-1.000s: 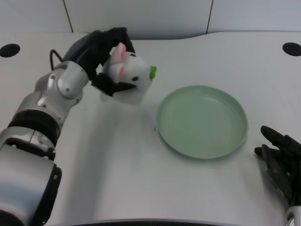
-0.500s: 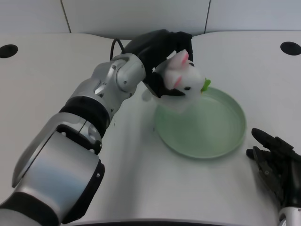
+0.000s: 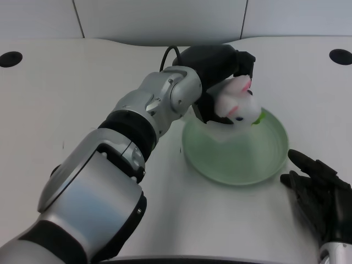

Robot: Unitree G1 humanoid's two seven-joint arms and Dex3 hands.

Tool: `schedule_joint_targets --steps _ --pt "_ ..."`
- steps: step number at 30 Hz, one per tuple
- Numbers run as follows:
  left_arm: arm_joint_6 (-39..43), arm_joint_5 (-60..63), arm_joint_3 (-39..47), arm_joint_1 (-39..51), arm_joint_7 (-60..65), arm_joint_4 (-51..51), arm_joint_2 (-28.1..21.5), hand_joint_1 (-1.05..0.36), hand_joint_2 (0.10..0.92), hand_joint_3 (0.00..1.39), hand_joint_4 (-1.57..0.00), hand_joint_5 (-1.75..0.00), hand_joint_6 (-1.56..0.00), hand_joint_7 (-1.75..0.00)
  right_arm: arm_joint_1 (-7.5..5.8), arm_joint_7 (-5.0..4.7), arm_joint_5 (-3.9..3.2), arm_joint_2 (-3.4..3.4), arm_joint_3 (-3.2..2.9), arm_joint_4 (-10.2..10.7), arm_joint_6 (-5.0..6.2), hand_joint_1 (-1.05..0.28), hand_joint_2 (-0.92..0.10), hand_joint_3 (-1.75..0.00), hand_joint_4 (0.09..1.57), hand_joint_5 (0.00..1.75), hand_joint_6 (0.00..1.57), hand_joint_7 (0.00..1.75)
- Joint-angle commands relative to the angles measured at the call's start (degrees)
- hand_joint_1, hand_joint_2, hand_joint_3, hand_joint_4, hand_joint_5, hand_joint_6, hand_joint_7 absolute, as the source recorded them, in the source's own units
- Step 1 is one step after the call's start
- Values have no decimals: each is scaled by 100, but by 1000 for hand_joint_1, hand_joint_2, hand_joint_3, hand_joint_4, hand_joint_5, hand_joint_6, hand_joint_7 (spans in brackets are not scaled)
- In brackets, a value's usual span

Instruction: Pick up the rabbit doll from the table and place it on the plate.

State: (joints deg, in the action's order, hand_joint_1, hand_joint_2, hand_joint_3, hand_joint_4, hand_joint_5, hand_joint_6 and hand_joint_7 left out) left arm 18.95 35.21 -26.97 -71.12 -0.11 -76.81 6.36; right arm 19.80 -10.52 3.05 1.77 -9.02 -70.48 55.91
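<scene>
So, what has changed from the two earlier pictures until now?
The left hand, holding the rabbit doll, carried it rightward from the table beside the plate to above the plate's inside. It has not let go. The plate stayed in place; the right hand kept waiting.

We count one white plush rabbit doll (image 3: 237, 105) with pink ears and a small green piece at its front. We count one round pale green plate (image 3: 236, 157). There is one white desk (image 3: 66, 99) carrying them, and in its far corners we see two dark round holes, one at the left (image 3: 11, 59) and one at the right (image 3: 340, 56). We count two black many-fingered hands, the left hand (image 3: 217, 69) and the right hand (image 3: 319, 195), and one silver forearm (image 3: 159, 104) in full sight.
</scene>
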Motion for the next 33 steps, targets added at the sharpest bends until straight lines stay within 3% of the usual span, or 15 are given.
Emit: schedule_joint_targets --steps 1,5,9,11,12,13,15,18,19,20,23,27,30,32,33 --pt "-18 21 -30 -140 -72 -40 74 -306 310 1215 -1043 -1746 -914 -1746 -64 85 -97 -69 -73 -22 44 -332 -921 -286 644 862 898 6" --pt "40 108 -117 -129 24 -38 120 -369 363 1059 -1005 -1746 -890 -1746 -67 229 -158 -69 -110 2 9 -328 -921 -296 620 879 883 0" --pt "18 150 -181 -126 22 -46 112 -400 432 927 -955 -1746 -825 -1746 -71 371 -120 -133 -92 -12 82 -304 -921 -316 593 895 871 0" --pt "52 67 -112 -99 -95 -53 105 -392 466 846 -905 -1746 -766 -1746 -69 535 -224 -116 -160 -37 65 -310 -921 -314 592 906 875 3" --pt "84 18 -71 -78 -174 -59 96 -414 487 783 -857 -1746 -717 -1746 -70 578 -259 -101 -190 -42 62 -314 -921 -311 596 913 876 4" --pt "91 -19 -42 -71 -273 -65 87 -463 565 605 -779 -1746 -643 -1746 -72 563 -243 -107 -187 -48 58 -313 -921 -305 603 921 877 4" --pt "93 -32 -38 -72 -390 -72 70 -566 723 264 -522 -1698 -456 -1613 -75 529 -195 -129 -167 -56 52 -319 -921 -304 602 926 874 2" --pt "-3 104 -158 -92 -341 -80 62 -673 823 47 -311 -1308 -391 -1032 -73 665 -291 -102 -215 -53 49 -320 -921 -307 594 928 877 4" --pt "-19 189 -240 -101 -297 -81 50 -686 832 29 -285 -1255 -384 -965 -74 621 -231 -124 -190 -60 92 -317 -921 -306 594 929 878 5" --pt "-23 248 -299 -105 -266 -80 39 -721 843 21 -165 -1163 -275 -876 -76 571 -170 -145 -164 -65 127 -312 -921 -309 594 931 879 6" --pt "-38 387 -426 -101 -181 -80 11 -790 863 9 -19 -843 -53 -753 -92 514 -117 -151 -126 -32 80 -330 -921 -313 587 931 877 4" --pt "-197 464 -532 -133 -274 -85 22 -799 882 6 0 -369 -1 -488 -107 678 -277 -97 -191 0 91 -322 -921 -304 598 951 875 8" --pt "-241 464 -537 -136 -309 -77 28 -799 885 4 1 -259 1 -379 -107 590 -175 -140 -146 -19 124 -316 -921 -300 590 953 868 4" --pt "-253 463 -530 -134 -319 -75 28 -799 887 3 1 -263 1 -355 -106 636 -191 -155 -153 -33 113 -315 -921 -300 586 957 861 2" --pt "-245 456 -523 -129 -319 -73 22 -799 886 3 1 -273 1 -352 -100 715 -254 -142 -184 -36 87 -316 -921 -301 581 956 860 2"
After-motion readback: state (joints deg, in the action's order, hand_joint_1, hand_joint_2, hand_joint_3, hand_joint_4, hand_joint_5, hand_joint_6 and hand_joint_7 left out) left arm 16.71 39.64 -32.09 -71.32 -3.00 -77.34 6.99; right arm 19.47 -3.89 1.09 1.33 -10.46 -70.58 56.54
